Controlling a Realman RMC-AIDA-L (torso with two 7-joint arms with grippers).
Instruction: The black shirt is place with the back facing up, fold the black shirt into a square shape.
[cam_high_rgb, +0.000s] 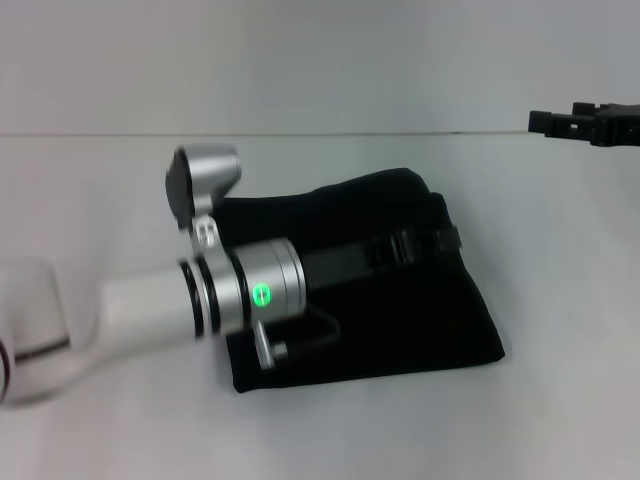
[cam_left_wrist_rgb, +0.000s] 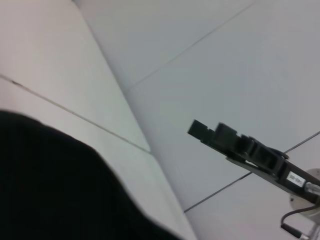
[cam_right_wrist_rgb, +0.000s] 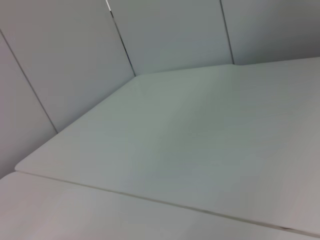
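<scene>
Lying folded on white table (cam_high_rgb: 120, 420): black shirt (cam_high_rgb: 420, 320).

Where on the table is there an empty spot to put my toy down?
The white table is bare in front of the black shirt, to its right, and behind it toward the wall. The middle is crowded: the folded shirt lies there with the left gripper over it. The right gripper hangs at the far right.
</scene>
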